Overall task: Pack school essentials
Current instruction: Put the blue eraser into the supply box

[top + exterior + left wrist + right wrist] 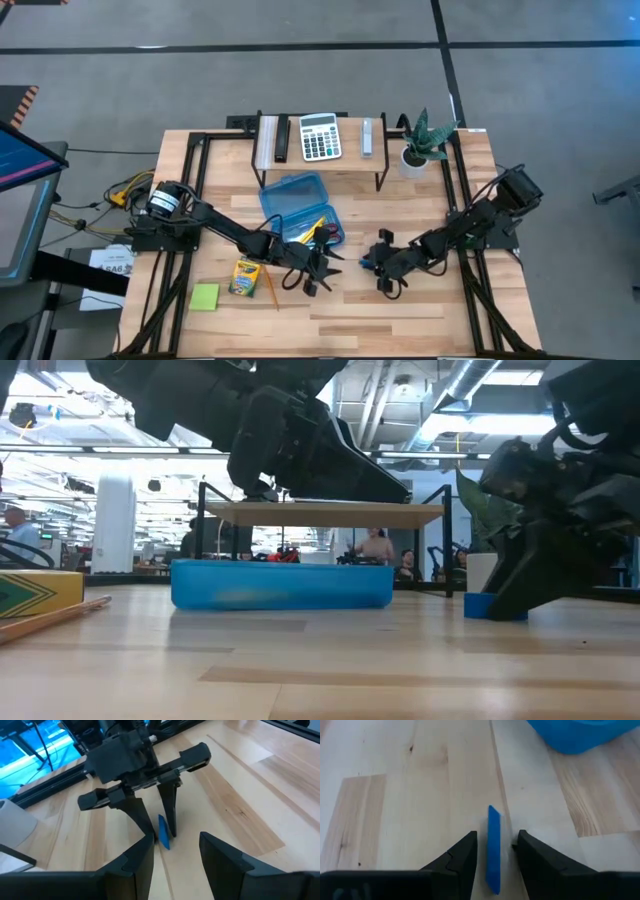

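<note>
A small blue eraser (493,847) stands on its thin edge on the table, right of the open translucent blue case (300,208). My right gripper (496,836) is open, slanting down from the table's right, with one finger on each side of the eraser. My left gripper (175,842) is open and holds nothing, hovering just left of the eraser and facing the right gripper (161,827). The crayon box (243,277), a pencil (270,289) and the lime sticky-note pad (205,297) lie flat at the near left. Pencils and red-handled scissors (318,229) lie in the case. My right gripper's fingers (470,847) straddle the eraser's two broad faces (493,827), slanting down from the table's right. A gap shows on the side of one finger. Whether the other finger touches the eraser I cannot tell. The eraser's lower edge is on the table.
A low shelf (320,160) at the far side carries a calculator (320,137) and other small items. A potted plant (425,143) stands at the far right. Bare wood lies along the near edge. In the low view, people show in the room behind.
</note>
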